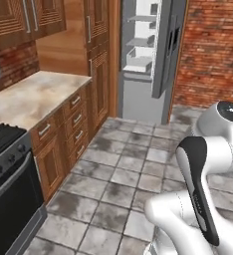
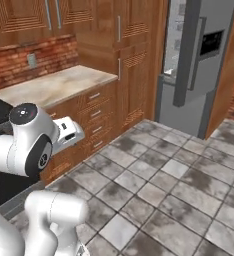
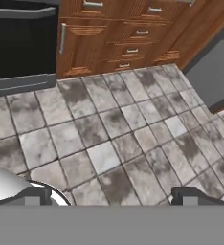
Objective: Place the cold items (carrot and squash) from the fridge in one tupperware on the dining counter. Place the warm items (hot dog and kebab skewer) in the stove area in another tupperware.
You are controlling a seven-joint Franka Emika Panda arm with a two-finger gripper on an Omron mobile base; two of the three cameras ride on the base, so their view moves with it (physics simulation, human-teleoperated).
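Grey fridge (image 1: 148,55) door ajar, claw (image 3: 115,195) spread

fridge (image 1: 148,55) top and stove (image 1: 9,169) cut off by edges.

Cabinets (image 1: 96,74) looked like glossy wood, the counter (image 1: 29,97) polished stone, the floor (image 1: 123,174) matt mottled tile, the wall (image 1: 213,50) rough brick.

A big grey fridge (image 1: 143,60) stands open, with white shelves (image 1: 140,42) inside. Brown wooden drawers (image 1: 63,129) sit under a pale stone counter (image 1: 31,94). A black oven (image 1: 9,194) is beside them. The floor (image 1: 123,174) has grey tiles.
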